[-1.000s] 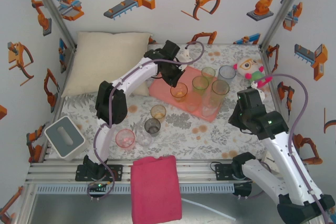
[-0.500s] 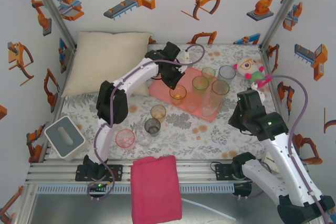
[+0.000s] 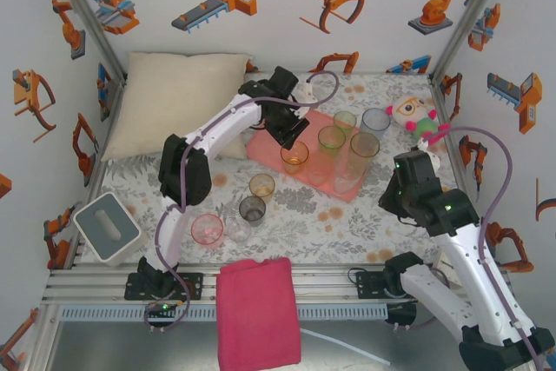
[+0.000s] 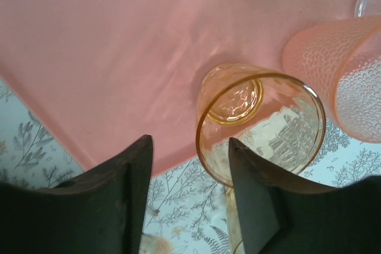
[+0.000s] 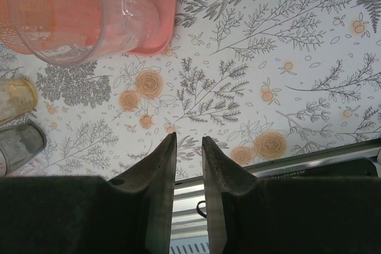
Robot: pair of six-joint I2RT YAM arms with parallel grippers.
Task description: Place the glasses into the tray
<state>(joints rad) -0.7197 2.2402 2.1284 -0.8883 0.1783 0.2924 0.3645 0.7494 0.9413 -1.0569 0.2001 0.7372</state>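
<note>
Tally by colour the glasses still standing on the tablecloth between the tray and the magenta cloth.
Amber glass: 1
Smoky grey glass: 1
Pink glass: 1
Clear glass: 1
Total: 4

Upright tinted glasses [image 3: 295, 155], some on salmon-pink tray [image 3: 267, 152], others off it
</note>
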